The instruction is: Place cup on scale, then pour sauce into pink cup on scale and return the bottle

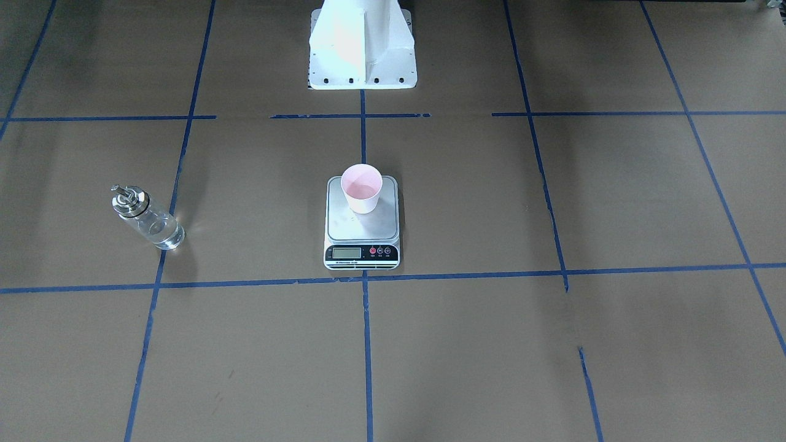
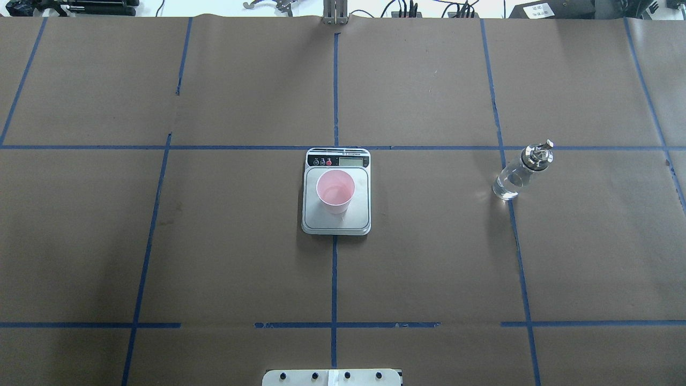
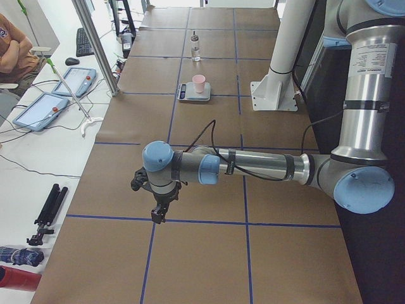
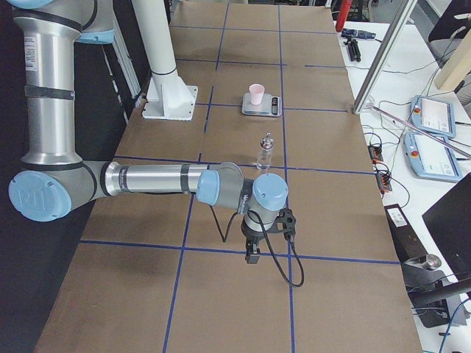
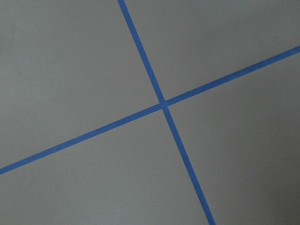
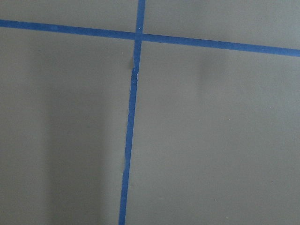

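On the middle of the bench (image 2: 214,241), the scale (image 2: 360,215) lies flat with its long axis running away from the robot and its display strip on the far edge from the base. The cup (image 2: 335,190) stands upright on the steel platform, mouth up, on the half nearer the robot and inside the platform's edges. I see a faint ring inside it, but I cannot tell whether that is liquid.

The bottle (image 2: 514,177) stands well apart from the scale, off to the robot's right. It is upright, with its long axis vertical, the metal collar and spout on top, and its base on a line of blue tape (image 2: 334,279). I cannot make out which way the spout tip turns.

Both arms are stretched low over the ends of the bench, far from all three items. The left end effector (image 3: 158,215) points down over a tape crossing, and the right end effector (image 4: 252,256) does the same at the other end. I see them only from the side cameras, so I cannot tell how wide either is set. Neither is near anything it could hold, and the wrist cameras show only brown paper and tape.
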